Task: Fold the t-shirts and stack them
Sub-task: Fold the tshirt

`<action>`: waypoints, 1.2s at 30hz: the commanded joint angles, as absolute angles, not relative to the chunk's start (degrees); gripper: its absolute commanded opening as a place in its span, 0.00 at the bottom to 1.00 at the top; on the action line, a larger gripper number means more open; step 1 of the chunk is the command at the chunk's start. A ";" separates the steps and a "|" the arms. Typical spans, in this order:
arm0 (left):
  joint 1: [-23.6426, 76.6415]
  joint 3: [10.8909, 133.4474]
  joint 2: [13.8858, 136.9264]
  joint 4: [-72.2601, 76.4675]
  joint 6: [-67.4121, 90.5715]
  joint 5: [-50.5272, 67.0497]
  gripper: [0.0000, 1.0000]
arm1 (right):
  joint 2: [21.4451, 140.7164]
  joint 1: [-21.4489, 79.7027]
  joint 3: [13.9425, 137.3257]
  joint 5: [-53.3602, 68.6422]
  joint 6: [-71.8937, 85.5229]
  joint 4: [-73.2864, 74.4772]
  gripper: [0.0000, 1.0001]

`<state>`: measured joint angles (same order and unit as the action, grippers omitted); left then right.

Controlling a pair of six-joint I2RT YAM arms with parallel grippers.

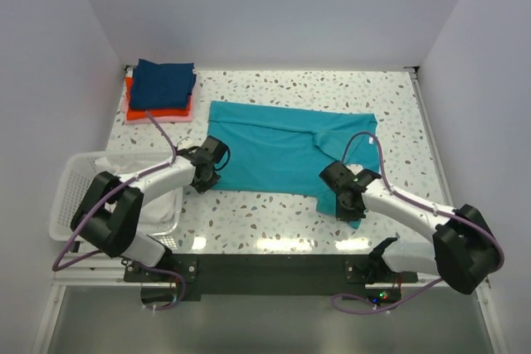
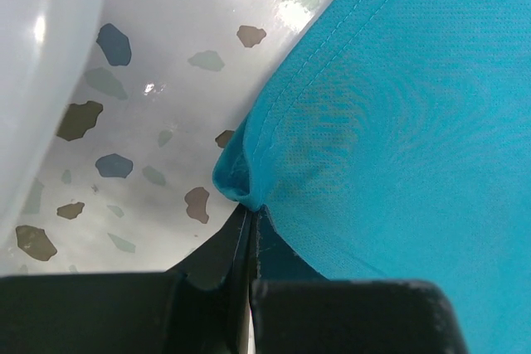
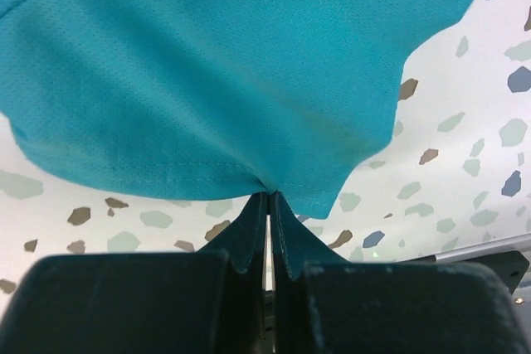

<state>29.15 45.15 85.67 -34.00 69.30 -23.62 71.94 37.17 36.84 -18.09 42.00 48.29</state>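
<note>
A teal t-shirt (image 1: 282, 148) lies spread across the middle of the table. My left gripper (image 1: 209, 173) is shut on its near left corner, which bunches at the fingertips in the left wrist view (image 2: 249, 205). My right gripper (image 1: 350, 203) is shut on the shirt's near right hem, pinched at the fingertips in the right wrist view (image 3: 270, 193). A stack of folded t-shirts sits at the far left: a navy blue one (image 1: 164, 84) on top, orange-red (image 1: 166, 113) under it, and pink (image 1: 133, 113) at the bottom.
A white slatted basket (image 1: 75, 196) stands at the near left, beside my left arm. The speckled table (image 1: 274, 221) is walled by white panels at the back and sides. A black rail with the arm bases runs along the near edge.
</note>
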 commanded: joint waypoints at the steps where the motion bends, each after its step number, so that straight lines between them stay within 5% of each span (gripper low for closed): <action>1: 30.14 45.09 83.59 -36.20 70.31 -25.31 0.00 | 67.16 37.09 37.97 -18.20 44.03 51.94 0.00; 11: 32.34 42.80 80.33 -37.79 72.42 -23.64 0.00 | 55.90 37.00 40.69 -19.42 47.02 60.29 0.00; 24: 32.34 52.02 82.61 -40.69 70.66 -28.12 0.00 | 64.33 36.74 49.73 -25.05 40.62 57.31 0.00; 36: 29.10 60.90 88.77 -39.64 66.54 -28.13 0.00 | 71.54 25.85 60.28 -26.81 29.36 52.30 0.00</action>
